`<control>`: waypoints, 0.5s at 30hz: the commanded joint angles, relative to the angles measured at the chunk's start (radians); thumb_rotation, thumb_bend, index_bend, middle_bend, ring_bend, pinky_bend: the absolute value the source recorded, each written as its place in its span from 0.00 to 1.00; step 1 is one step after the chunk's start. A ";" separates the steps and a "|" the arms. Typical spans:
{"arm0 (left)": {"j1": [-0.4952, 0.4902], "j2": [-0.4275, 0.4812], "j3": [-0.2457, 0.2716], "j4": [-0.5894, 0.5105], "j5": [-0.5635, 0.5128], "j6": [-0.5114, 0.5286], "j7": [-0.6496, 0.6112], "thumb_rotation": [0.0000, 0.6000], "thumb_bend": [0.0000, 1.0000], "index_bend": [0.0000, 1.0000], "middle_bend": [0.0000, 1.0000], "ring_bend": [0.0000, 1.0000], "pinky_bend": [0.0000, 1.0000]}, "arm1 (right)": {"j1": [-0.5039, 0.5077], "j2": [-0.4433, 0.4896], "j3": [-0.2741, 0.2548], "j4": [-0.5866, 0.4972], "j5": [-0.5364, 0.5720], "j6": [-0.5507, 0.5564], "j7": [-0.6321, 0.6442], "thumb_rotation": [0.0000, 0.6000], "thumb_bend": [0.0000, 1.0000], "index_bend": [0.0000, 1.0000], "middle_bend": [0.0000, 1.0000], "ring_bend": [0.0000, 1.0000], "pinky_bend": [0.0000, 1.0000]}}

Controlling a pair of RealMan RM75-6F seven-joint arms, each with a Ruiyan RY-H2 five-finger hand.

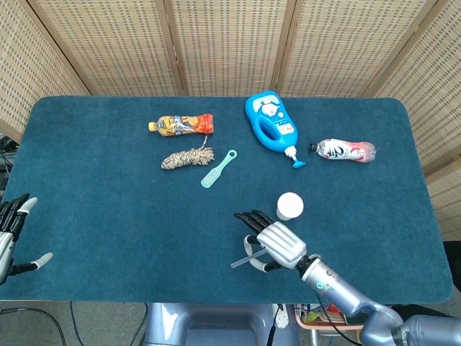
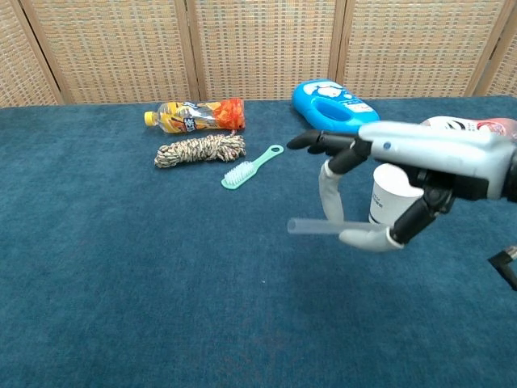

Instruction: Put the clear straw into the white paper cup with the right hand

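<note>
Straw [image 2: 319, 227] beside cup [image 2: 389, 196], brush [image 2: 248, 168] behind.

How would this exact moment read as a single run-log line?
right hand: holds straw off table | cup: upright, no straw in it | left hand: idle, open

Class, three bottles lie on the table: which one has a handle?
The blue bottle, between the orange bottle and the white-and-red bottle; only it has a handle opening.
</note>
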 commanded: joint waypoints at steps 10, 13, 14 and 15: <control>-0.007 -0.001 -0.004 -0.001 -0.016 -0.017 0.004 1.00 0.11 0.00 0.00 0.00 0.00 | 0.016 0.087 0.250 -0.060 0.387 -0.017 0.326 1.00 0.45 0.64 0.12 0.00 0.00; -0.010 -0.001 -0.008 -0.001 -0.026 -0.022 0.006 1.00 0.11 0.00 0.00 0.00 0.00 | 0.024 0.059 0.276 -0.022 0.457 -0.031 0.342 1.00 0.45 0.64 0.12 0.00 0.00; -0.010 -0.002 -0.008 -0.001 -0.027 -0.022 0.005 1.00 0.11 0.00 0.00 0.00 0.00 | 0.027 0.049 0.280 -0.010 0.470 -0.032 0.340 1.00 0.45 0.64 0.13 0.00 0.00; -0.010 -0.002 -0.008 -0.001 -0.027 -0.022 0.005 1.00 0.11 0.00 0.00 0.00 0.00 | 0.027 0.042 0.282 -0.001 0.479 -0.032 0.339 1.00 0.45 0.64 0.13 0.00 0.00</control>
